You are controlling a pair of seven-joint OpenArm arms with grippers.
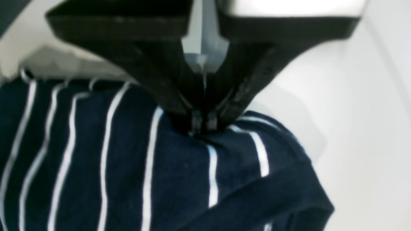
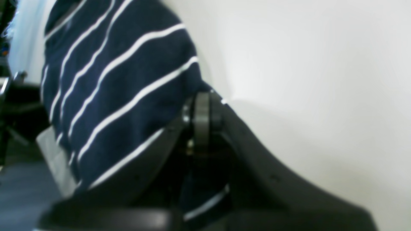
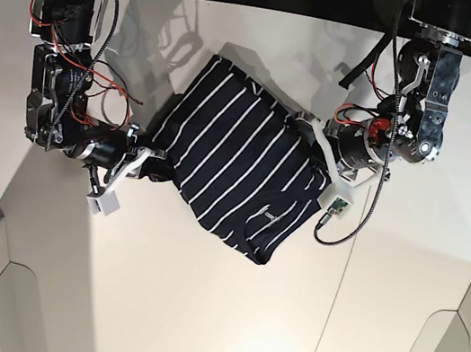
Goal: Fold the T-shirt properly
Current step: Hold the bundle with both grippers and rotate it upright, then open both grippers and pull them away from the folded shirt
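Closest to the left wrist camera is the left gripper [image 1: 203, 123], its two black fingers [image 1: 151, 86] drawn together to a narrow tip and clenched on a bunched fold of the T-shirt [image 1: 128, 166]. The navy cloth with thin white stripes spreads below and to the left of the tip, with a darker hem curling away below and to its right. Bare white tabletop [image 1: 362, 122] fills the area to the right of the gripper.

In the right wrist view the right gripper [image 2: 201, 110] rises from the lower edge, blurred and dark. The striped T-shirt [image 2: 118, 86] drapes over its left finger and runs up and away to the left of the tip; a strip of the same cloth shows between the fingers lower down, so the gripper is pinched on the fabric. White tabletop [image 2: 305, 70] lies to the right of it.

From the base camera the T-shirt [image 3: 237, 167] hangs partly folded above the tabletop [image 3: 194, 306] between the two grippers, stripes running diagonally. The right gripper [image 3: 153, 164] meets the cloth's left edge and the left gripper [image 3: 318, 149] its right edge, each gripping the fabric. A small white label [image 3: 269, 215] shows on the lower part of the shirt, below and to the left of the left gripper.
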